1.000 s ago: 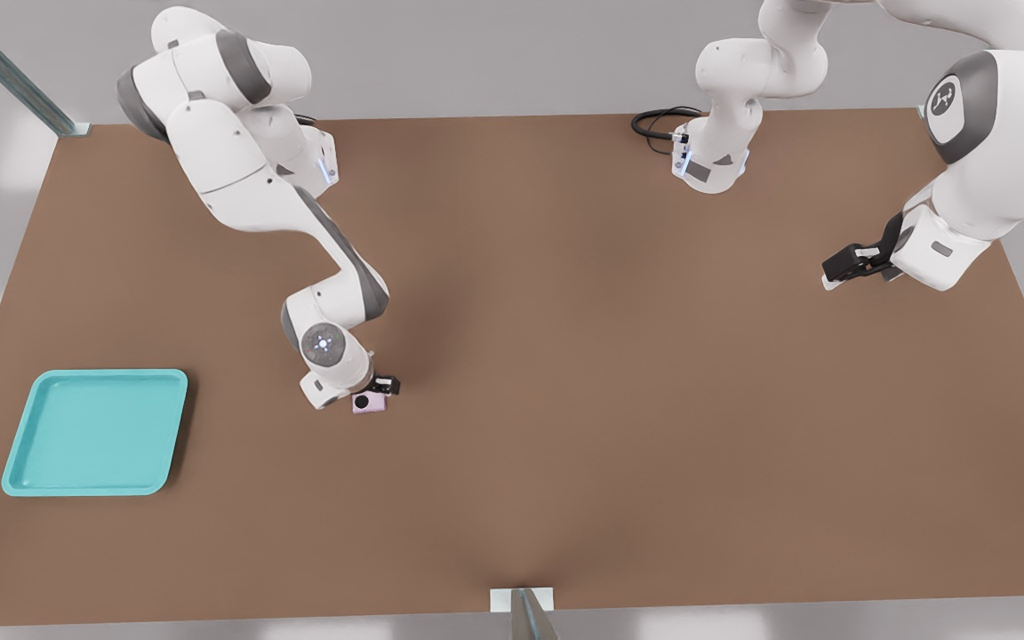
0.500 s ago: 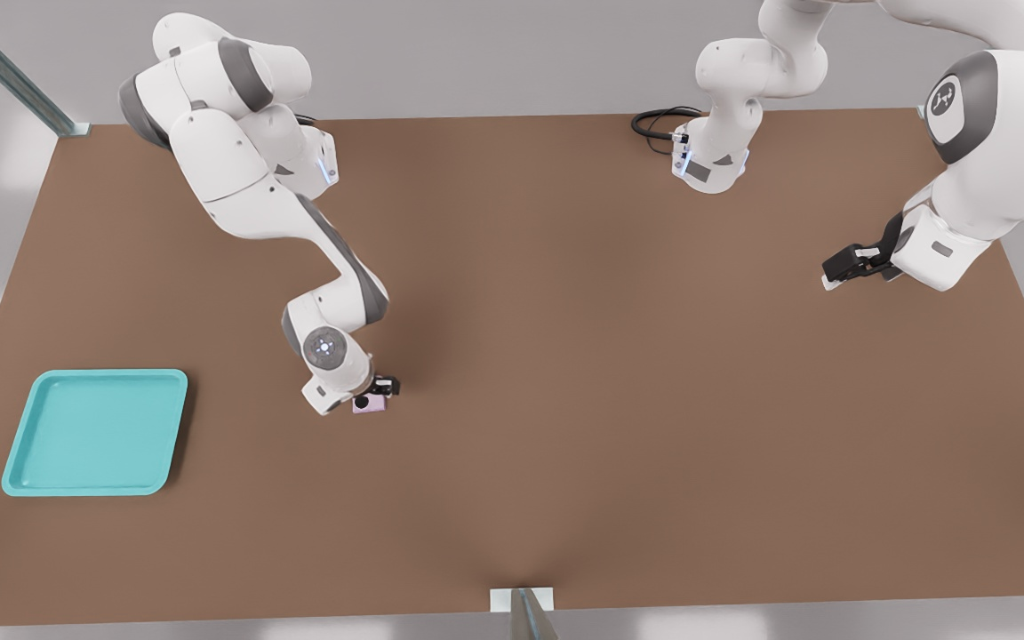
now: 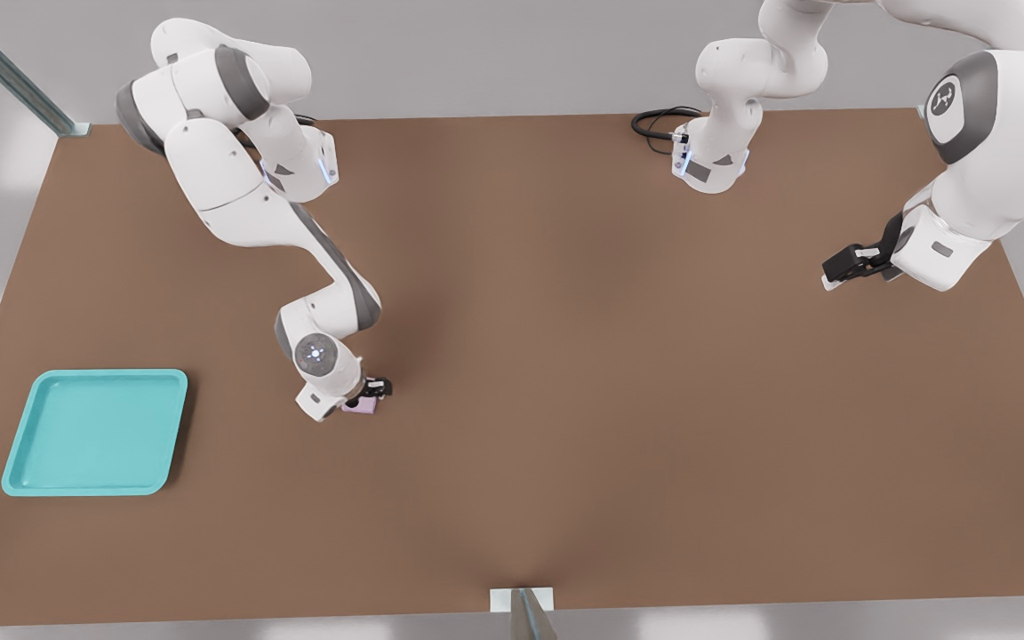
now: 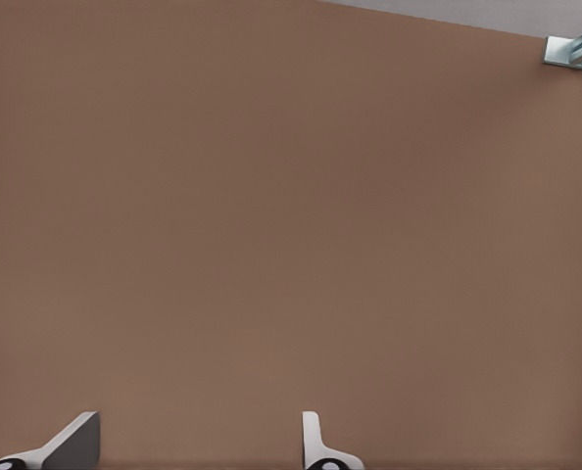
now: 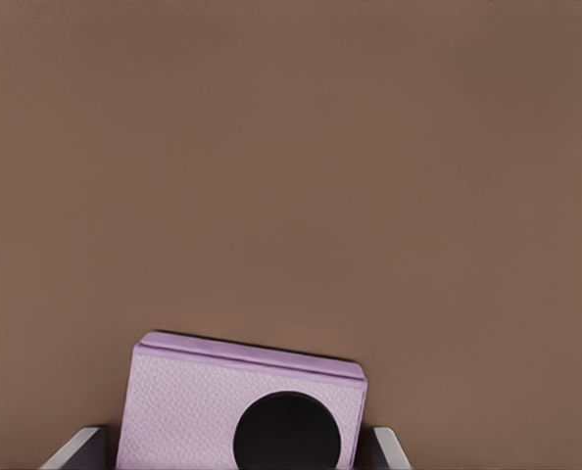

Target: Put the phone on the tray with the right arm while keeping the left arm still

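The pale pink phone [image 3: 359, 406] sits left of the table's middle in the front view, mostly hidden under the right arm's wrist [image 3: 327, 378]. My gripper [image 3: 368, 396] is down at the phone and shut on it. In the right wrist view the phone [image 5: 198, 411] shows one round black lens, slightly tilted, with a grey fingertip [image 5: 77, 450] close on one side and another on the opposite side; the gripper [image 5: 237, 448] straddles it. The turquoise tray [image 3: 94, 431] lies empty near the front view's left edge, well apart from the phone.
The parked left arm [image 3: 965, 187] hangs over the front view's right side. A black cable [image 3: 654, 120] coils at the back edge. A metal bracket [image 3: 521, 606] stands at the front edge and a metal post [image 3: 5, 67] at the back left corner.
The right arm's wrist and gripper have shifted slightly toward the front view's left, and the phone has moved with them, now more hidden under the wrist. The tray has not moved.
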{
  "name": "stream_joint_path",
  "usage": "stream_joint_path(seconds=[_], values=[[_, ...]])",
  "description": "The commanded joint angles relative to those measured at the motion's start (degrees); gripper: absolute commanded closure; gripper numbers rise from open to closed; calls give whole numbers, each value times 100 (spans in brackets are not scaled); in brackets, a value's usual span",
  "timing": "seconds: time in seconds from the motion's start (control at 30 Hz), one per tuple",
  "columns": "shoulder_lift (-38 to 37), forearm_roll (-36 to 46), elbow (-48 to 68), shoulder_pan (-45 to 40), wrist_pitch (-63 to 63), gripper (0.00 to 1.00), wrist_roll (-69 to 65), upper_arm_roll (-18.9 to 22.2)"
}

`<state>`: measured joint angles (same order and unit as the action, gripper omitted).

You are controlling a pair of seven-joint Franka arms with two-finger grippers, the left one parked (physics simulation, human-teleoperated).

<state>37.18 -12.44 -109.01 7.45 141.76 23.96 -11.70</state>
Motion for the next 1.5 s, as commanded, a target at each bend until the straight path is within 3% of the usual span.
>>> stream_joint_path(seconds=[0.0,0.2,0.43,0.6,0.8,0.87,0.97,1.03,1.13,1.17,1.2,1.23,1.27,1.3,1.33,1.47], values=[[-9,5,2,-7,18,11,-551,1],[0,5,20,-7,10,26,-559,-8],[-544,5,-94,-156,-272,26,-629,-26],[-1151,14,-384,-1430,-395,26,-2228,-131],[-1160,-21,-393,-3654,-316,26,-4690,-412],[-1029,-100,-367,-4058,-105,25,-5226,-412],[-686,-92,46,-4094,167,22,-5780,-87],[-457,-83,389,-4094,431,0,-5973,89],[-650,-30,327,-4041,361,0,-5780,80],[-1291,-21,301,-3761,-297,0,-5386,45],[-2012,-4,292,-3014,-1044,0,-4253,115],[-2926,321,354,-2013,-2019,0,-2890,474],[-3523,461,363,-1248,-2564,0,-2494,835],[-3368,646,1782,-755,-4460,0,-2422,1037],[-2953,972,2824,-543,-5203,0,-2440,1240],[-3076,910,2472,-508,-4666,0,-2440,1258]])
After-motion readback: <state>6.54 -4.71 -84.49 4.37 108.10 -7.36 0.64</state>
